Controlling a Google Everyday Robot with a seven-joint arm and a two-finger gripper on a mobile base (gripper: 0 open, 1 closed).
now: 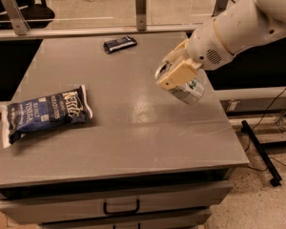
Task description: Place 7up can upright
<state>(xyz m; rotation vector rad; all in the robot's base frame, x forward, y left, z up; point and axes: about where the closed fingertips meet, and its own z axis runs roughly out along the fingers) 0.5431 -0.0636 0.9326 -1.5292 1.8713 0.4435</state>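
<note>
The gripper (176, 69) is squeezing the can (190, 90), holding it above the counter (133, 128) near the right edge. The can is leaning, top pointing up-left, so it needs tipping straight.

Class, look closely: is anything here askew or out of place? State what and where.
The small silvery aluminium can with green lettering is tilted, not upright, clamped in the robot's hand over the grey table's right side.
</note>
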